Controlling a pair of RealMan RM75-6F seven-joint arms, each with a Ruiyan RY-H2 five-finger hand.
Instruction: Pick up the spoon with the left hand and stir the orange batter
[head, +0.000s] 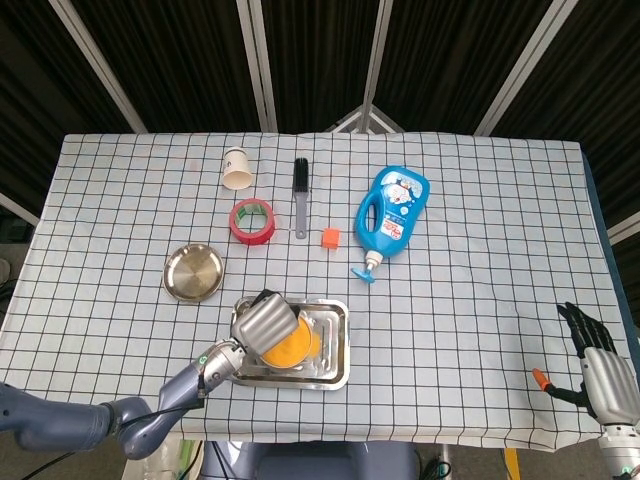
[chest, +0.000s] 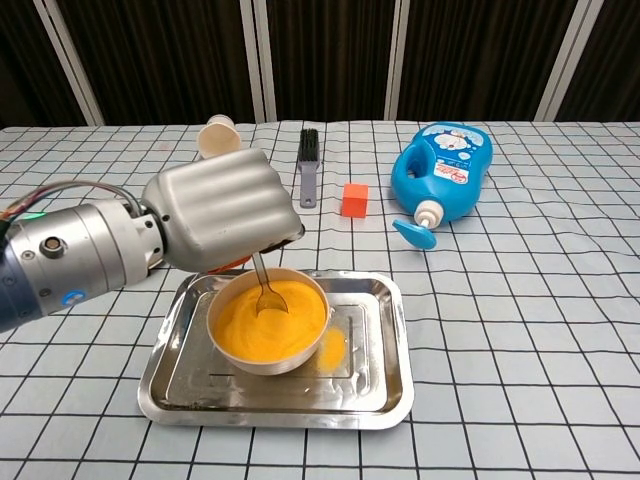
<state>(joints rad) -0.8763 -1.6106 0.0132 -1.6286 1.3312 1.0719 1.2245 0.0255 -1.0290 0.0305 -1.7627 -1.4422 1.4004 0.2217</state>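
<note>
A white bowl of orange batter (chest: 270, 322) (head: 283, 345) stands in a steel tray (chest: 375, 385) (head: 335, 372) near the table's front. My left hand (chest: 215, 208) (head: 262, 324) hovers over the bowl's left side and holds a clear plastic spoon (chest: 264, 284) by its handle. The spoon's bowl dips into the batter. Some batter (chest: 333, 346) lies spilled on the tray beside the bowl. My right hand (head: 598, 365) hangs at the table's right front corner, its fingers apart and nothing in it.
A steel dish (head: 193, 271) sits left of the tray. Behind are a red tape roll (head: 252, 220), a paper cup (head: 237, 169), a black brush (head: 299, 194), an orange cube (head: 329, 238) and a blue bottle (head: 392, 210) lying on its side.
</note>
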